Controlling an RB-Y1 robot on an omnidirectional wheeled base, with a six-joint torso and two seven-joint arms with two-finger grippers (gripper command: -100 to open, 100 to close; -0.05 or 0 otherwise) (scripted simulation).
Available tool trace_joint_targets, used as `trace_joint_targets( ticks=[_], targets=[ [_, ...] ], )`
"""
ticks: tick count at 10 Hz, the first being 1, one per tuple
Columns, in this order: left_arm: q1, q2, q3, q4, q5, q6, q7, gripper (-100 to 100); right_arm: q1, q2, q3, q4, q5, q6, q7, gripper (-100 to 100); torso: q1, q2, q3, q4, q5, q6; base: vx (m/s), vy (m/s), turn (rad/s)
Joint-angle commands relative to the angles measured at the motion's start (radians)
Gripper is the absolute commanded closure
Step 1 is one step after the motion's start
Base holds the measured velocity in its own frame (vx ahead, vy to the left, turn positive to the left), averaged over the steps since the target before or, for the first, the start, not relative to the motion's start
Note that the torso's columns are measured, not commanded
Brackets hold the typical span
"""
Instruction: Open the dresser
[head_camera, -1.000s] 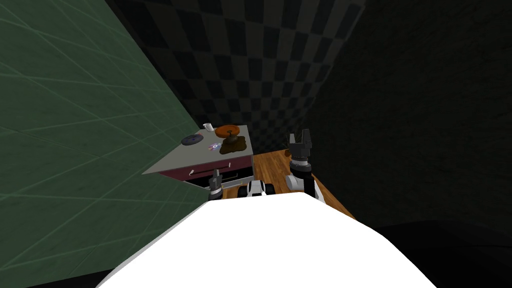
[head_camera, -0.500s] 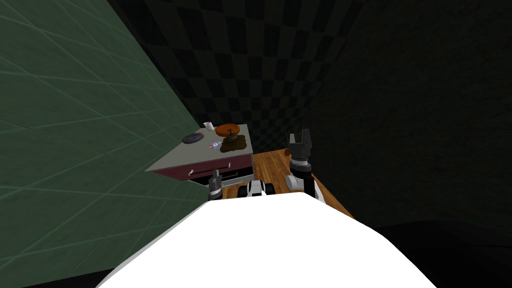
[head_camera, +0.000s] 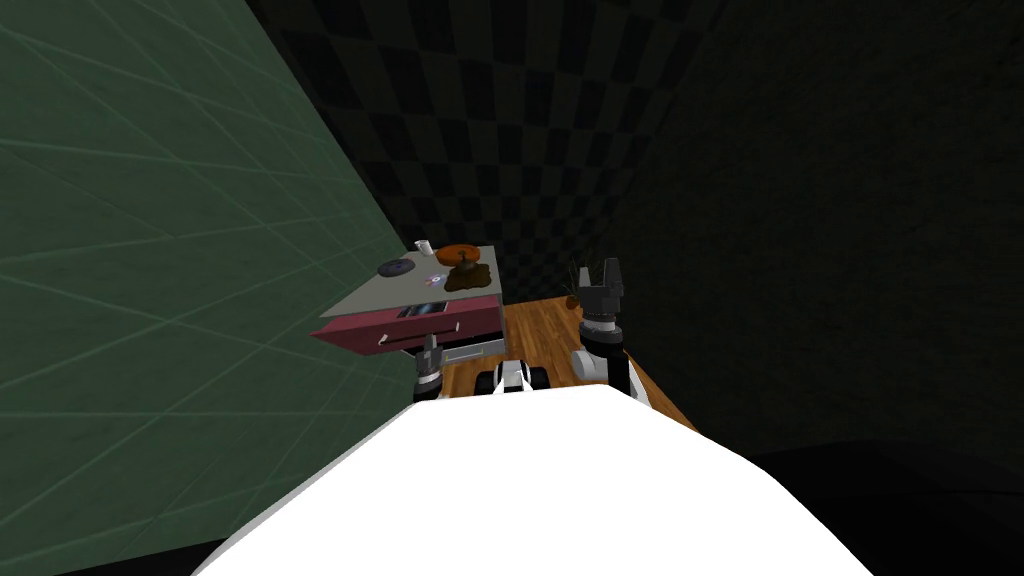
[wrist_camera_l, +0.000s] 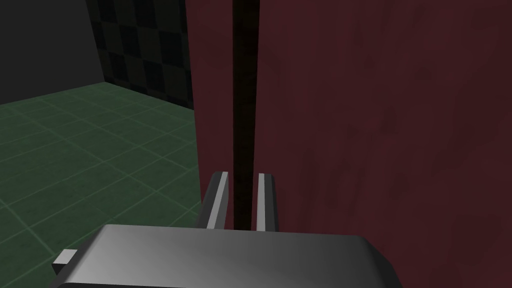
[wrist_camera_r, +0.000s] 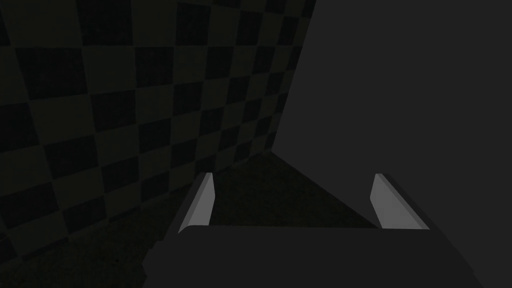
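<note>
The dresser (head_camera: 395, 293) has a grey top and dark red drawer fronts and stands against the green tiled wall. Its top drawer (head_camera: 455, 322) is pulled partly out, and a gap behind the front shows the inside. My left gripper (head_camera: 430, 352) is at that drawer front. In the left wrist view the left gripper (wrist_camera_l: 243, 200) is shut on a thin dark handle bar (wrist_camera_l: 245, 100) that runs along the dark red front (wrist_camera_l: 375, 125). My right gripper (head_camera: 598, 275) is raised to the right of the dresser, open and holding nothing (wrist_camera_r: 292, 200).
On the dresser top lie a dark disc (head_camera: 396, 267), a white cup (head_camera: 424, 246), an orange dish (head_camera: 458, 253) and a brown object (head_camera: 468, 277). A lower grey drawer (head_camera: 482, 348) also juts out. Wooden floor (head_camera: 545, 330) lies to the right, and the green wall (head_camera: 150, 250) is close on the left.
The top drawer has slid out from under the dresser top with my left gripper on its handle. My view has drawn back a little. The right arm has not moved.
</note>
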Motion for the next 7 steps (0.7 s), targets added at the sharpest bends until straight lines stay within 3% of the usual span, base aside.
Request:
trace_joint_targets(
  ticks=[1,7],
  targets=[
    [0.01,0.01,-0.001,-0.025,0.001,-0.004,0.01,100,0.0,0.0,0.0,0.0,0.0,0.0,0.0,0,-0.001,0.002,0.001,-0.001,0.001,0.0,-0.209,-0.027,0.028],
    [0.049,0.022,-0.009,-0.059,-0.001,-0.014,0.03,100,0.0,0.0,0.0,0.0,0.0,0.0,0.0,0,0.001,0.006,0.003,0.001,0.0,-0.002,-0.154,-0.032,0.027]
  ],
)
